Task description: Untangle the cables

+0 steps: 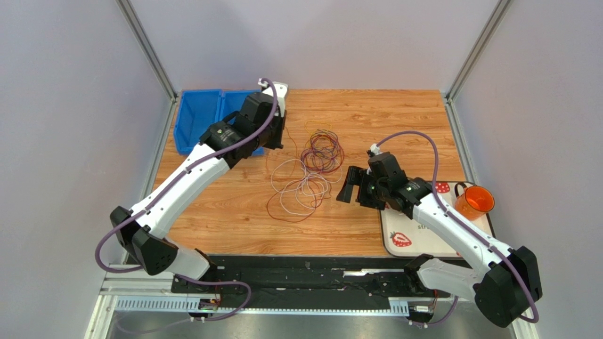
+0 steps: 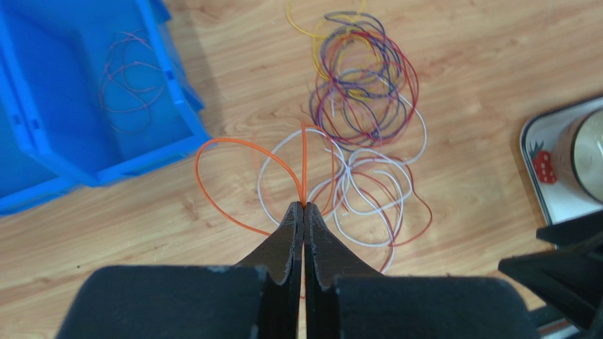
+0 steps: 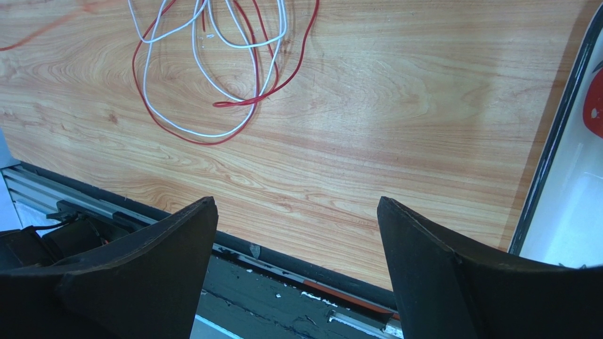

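The cables lie mid-table in two groups: a tangle of purple, red, yellow and dark loops (image 1: 323, 150) (image 2: 364, 85), and white and red loops (image 1: 301, 191) (image 2: 368, 187) nearer me. My left gripper (image 1: 277, 140) (image 2: 304, 206) is shut on an orange cable (image 2: 212, 145), pinched at the fingertips, and its loop hangs over the wood between the blue bin and the white loops. My right gripper (image 1: 347, 187) (image 3: 297, 201) is open and empty. It hovers just right of the white and red loops (image 3: 212, 70).
A blue bin (image 1: 185, 131) (image 2: 177, 78) at the back left holds a thin red-purple cable (image 2: 124, 78). A white strawberry-print tray (image 1: 410, 240) (image 2: 559, 205) lies at the right. An orange cup (image 1: 475, 201) stands on it. A black rail runs along the table's near edge (image 3: 283, 268).
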Robot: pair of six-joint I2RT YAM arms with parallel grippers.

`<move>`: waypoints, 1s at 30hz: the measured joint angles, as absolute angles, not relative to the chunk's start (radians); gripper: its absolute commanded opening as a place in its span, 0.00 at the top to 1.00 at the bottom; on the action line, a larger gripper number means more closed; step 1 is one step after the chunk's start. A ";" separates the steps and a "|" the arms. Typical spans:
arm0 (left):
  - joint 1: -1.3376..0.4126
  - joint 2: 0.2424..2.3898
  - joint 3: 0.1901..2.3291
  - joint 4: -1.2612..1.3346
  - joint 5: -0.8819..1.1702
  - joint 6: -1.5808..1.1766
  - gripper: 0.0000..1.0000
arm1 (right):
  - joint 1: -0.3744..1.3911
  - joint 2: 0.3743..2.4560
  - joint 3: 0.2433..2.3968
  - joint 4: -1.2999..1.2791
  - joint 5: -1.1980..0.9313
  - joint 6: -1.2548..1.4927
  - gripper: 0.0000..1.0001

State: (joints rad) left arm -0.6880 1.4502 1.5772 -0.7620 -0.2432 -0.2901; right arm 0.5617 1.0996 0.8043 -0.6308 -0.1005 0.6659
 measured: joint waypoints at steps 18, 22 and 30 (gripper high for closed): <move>-0.212 1.320 1.687 -0.711 -0.200 -0.294 1.00 | 0.562 1.114 0.804 -0.624 -0.121 0.657 0.12; -0.128 1.364 1.747 -0.686 -0.172 -0.299 1.00 | 0.562 1.120 0.804 -0.624 -0.123 0.653 0.12; 0.006 1.512 1.829 -0.653 -0.102 -0.317 1.00 | 0.562 1.131 0.804 -0.623 -0.123 0.638 0.12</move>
State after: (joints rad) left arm 0.0055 1.5124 1.8290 -0.6529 -0.1020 -0.3168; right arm 0.5617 1.1305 0.8043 -0.6231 -0.1230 0.6384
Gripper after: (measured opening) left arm 0.008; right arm 0.880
